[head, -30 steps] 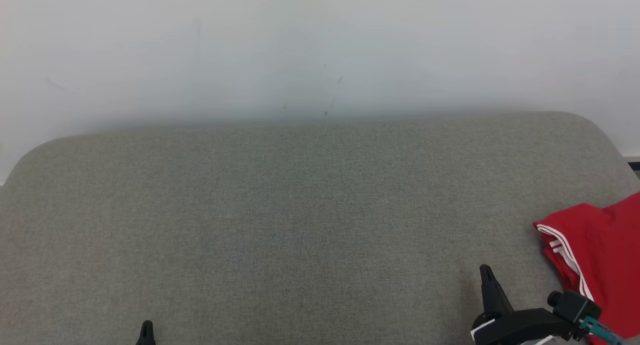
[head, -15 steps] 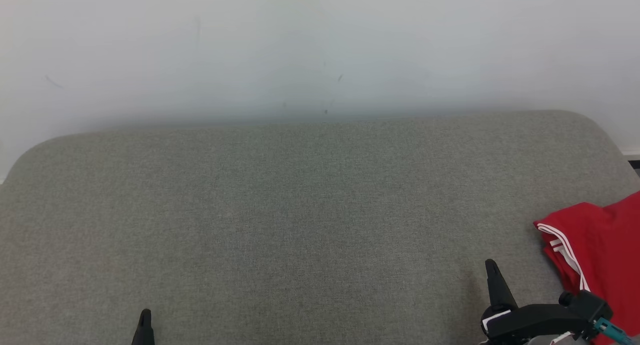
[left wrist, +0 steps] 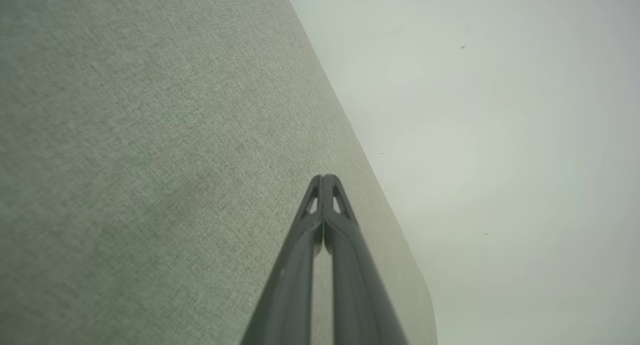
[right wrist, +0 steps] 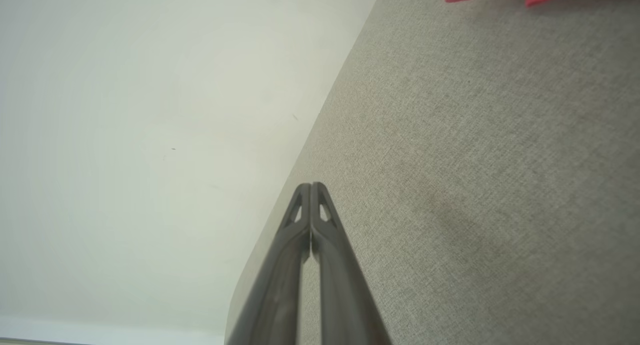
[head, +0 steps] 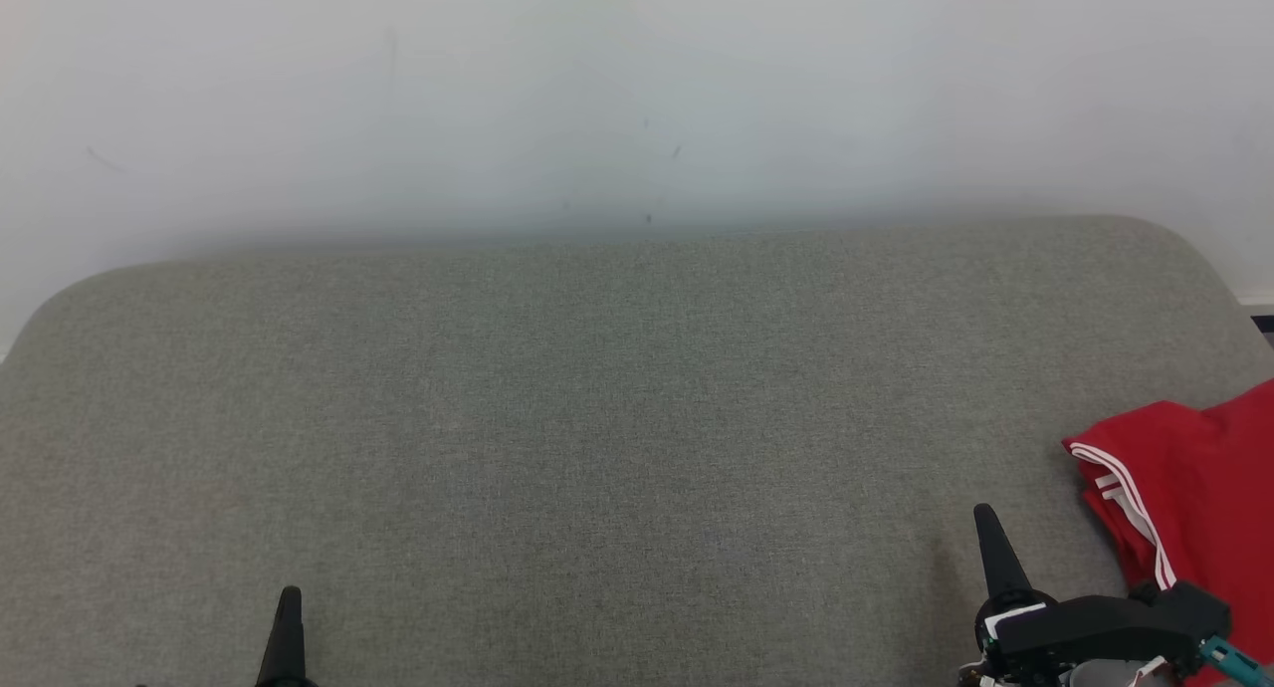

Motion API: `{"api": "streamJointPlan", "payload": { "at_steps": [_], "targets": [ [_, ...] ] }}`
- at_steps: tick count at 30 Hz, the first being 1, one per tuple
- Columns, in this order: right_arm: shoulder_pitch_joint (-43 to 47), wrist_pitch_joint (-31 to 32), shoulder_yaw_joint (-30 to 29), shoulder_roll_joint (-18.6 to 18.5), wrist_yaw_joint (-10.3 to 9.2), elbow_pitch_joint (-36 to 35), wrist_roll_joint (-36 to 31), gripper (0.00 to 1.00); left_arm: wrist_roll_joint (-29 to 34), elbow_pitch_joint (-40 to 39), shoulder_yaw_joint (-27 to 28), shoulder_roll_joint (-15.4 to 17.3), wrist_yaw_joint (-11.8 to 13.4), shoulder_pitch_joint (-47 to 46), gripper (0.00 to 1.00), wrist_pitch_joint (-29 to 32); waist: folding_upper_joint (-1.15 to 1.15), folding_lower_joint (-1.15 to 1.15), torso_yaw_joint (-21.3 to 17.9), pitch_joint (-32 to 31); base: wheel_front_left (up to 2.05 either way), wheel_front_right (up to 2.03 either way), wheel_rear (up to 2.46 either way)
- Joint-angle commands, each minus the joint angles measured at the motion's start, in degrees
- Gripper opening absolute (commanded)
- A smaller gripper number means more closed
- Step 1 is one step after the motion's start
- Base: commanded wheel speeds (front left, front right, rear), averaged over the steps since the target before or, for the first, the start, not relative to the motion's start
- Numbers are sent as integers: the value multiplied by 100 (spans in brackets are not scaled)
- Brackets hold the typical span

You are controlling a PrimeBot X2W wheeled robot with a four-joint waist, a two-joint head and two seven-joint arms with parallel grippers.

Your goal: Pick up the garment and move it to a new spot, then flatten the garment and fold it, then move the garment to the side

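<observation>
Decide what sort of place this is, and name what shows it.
Probably an indoor robot test area or a plain room, though that is a guess: a grey fabric-covered surface stands against a bare pale wall, with one red garment, trimmed in white, lying at its right edge.

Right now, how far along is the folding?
Done: unclear; the red garment lies bunched at the right edge of the grey fabric surface, folded or not I cannot tell. In hand: nothing; left gripper and right gripper are shut, empty. Left: possibly every step.
</observation>
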Motion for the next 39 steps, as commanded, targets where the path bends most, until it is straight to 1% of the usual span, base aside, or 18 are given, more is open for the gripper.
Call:
{"api": "streamJointPlan", "payload": {
  "at_steps": [1,19,39],
  "targets": [
    [-37,33,-21,-1,-8,-87,161,0,-150,-78,18,29,-22,-122,0,50,0,-1,0,3,0,0,0],
    [-26,277,-115,-1,-9,-290,1183,0,-1108,-194,50,34,-41,-257,0,296,0,-1,-4,38,0,0,0],
    [-14,510,-199,0,-11,-474,2125,0,-1953,-304,80,37,-64,-373,0,526,0,-1,-7,75,0,0,0]
  ]
}}
